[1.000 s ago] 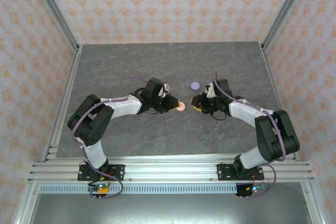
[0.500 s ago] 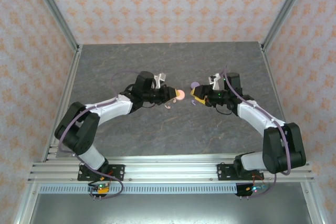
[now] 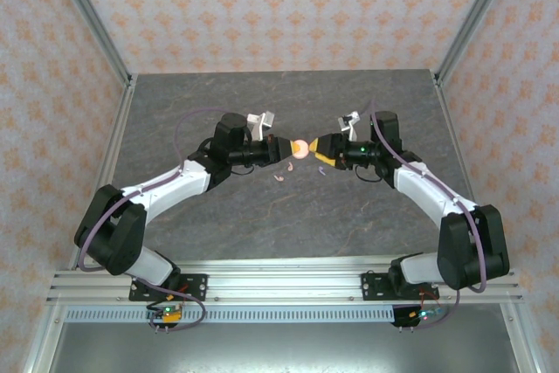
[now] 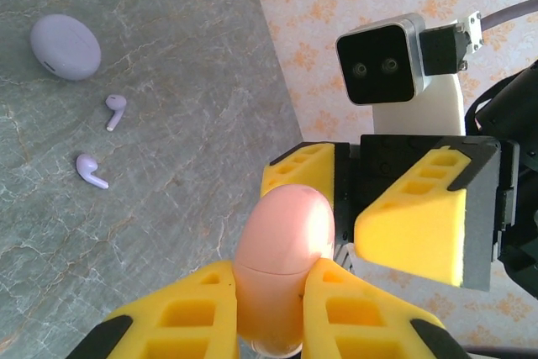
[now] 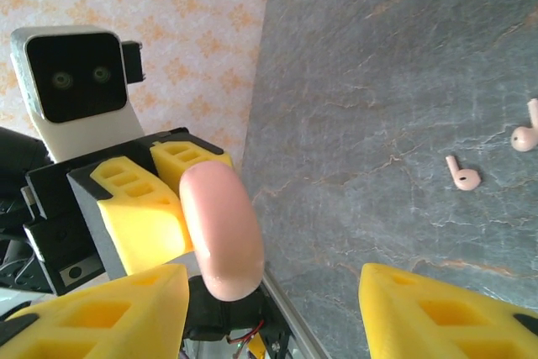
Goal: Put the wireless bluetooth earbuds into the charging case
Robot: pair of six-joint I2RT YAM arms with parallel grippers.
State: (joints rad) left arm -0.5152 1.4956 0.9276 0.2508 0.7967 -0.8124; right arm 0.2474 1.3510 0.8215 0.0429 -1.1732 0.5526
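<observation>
Earbuds point(image 3: 279, 174) tiny, comma-shaped: salmon pair point(image 5: 462, 176) at 7 o'clock of pink case point(image 3: 300, 148), lilac pair point(image 4: 91, 170) at 5. Left gripper point(image 4: 277, 282) pinches it; right gripper point(image 5: 273, 292) spread.

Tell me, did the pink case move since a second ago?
Yes. The pink case, pinched in the left gripper, has moved away from the metal rail at the table's near edge, toward the back wall.

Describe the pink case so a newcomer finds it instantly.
Over the middle of the grey table, the left pincer is shut on a smooth salmon-pink case, facing the open right pincer. Unlike the lilac case lying flat beside two lilac earbuds, it is pink and held in the air.
</observation>
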